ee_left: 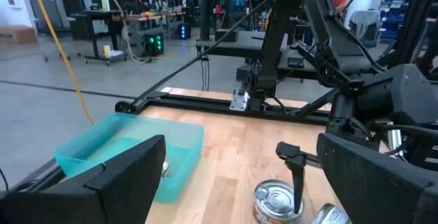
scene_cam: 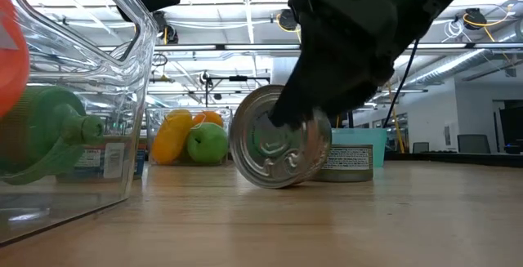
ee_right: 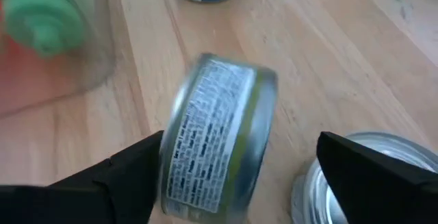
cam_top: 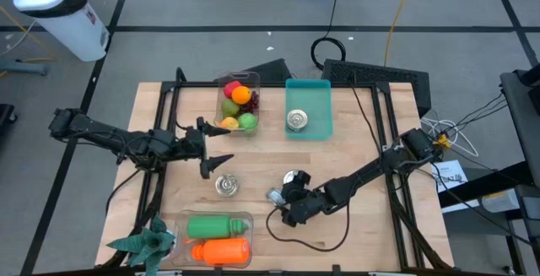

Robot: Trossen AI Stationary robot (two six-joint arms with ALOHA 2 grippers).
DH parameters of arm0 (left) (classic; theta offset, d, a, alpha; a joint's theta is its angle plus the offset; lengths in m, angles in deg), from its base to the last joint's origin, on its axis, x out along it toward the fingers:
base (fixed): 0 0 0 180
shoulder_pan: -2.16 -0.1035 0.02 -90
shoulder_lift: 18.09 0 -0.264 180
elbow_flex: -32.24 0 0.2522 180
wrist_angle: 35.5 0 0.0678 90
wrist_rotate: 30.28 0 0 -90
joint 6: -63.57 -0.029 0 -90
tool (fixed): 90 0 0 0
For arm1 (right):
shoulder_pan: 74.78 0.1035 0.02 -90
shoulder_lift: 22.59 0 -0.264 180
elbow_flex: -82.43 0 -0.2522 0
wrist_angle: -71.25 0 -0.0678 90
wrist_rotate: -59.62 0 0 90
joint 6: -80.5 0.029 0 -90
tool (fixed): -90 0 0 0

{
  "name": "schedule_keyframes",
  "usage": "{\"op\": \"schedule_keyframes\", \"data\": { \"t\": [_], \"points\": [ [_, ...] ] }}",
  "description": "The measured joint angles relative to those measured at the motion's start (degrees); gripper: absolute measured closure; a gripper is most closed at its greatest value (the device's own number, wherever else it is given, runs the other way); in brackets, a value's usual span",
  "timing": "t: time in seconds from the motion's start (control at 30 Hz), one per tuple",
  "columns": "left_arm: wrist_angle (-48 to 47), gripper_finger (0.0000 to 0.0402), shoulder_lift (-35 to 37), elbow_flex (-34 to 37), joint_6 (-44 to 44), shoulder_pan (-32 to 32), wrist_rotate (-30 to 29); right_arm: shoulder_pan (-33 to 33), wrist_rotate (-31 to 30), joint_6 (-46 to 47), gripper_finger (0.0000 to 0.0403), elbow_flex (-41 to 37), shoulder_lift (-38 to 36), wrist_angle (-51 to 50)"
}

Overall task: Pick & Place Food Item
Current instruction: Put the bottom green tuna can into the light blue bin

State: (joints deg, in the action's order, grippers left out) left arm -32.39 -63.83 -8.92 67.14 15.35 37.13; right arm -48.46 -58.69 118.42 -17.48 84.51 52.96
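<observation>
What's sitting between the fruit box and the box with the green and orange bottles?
A single upright tin can stands on bare wood between the fruit box and the bottle box, seen in the high view.

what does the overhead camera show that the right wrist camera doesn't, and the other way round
Only the high view shows the teal tray with a can inside, the clear bin of fruit, the left claw open and waiting near the table's left middle, and the white bin on the floor.

Only the right wrist view shows the label text on the tipped can between the right claw fingers, which are spread.

Both show that can, the upright cans nearby and the green bottle.
</observation>
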Motion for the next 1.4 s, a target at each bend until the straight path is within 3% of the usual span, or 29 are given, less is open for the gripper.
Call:
{"op": "schedule_keyframes", "data": {
  "t": [0.73, 1.07, 1.4],
  "points": [
    [0.0, 0.0011, 0.0, 0.0, 1.4, 0.0, 0.0, 0.0, 3.3, -5.5, 0.0258, -0.2, -0.7, -0.1],
    [0.0, 0.0011, 0.0, 0.0, 1.4, 0.0, 0.0, 0.0, 3.1, -10.4, 0.0261, -0.3, -5.8, -0.2],
    [-0.2, 0.0011, 0.0, 0.0, 1.4, 0.0, 0.0, 0.0, 2.9, -16.4, 0.0262, -0.3, -15.4, -0.9]
  ]
}}
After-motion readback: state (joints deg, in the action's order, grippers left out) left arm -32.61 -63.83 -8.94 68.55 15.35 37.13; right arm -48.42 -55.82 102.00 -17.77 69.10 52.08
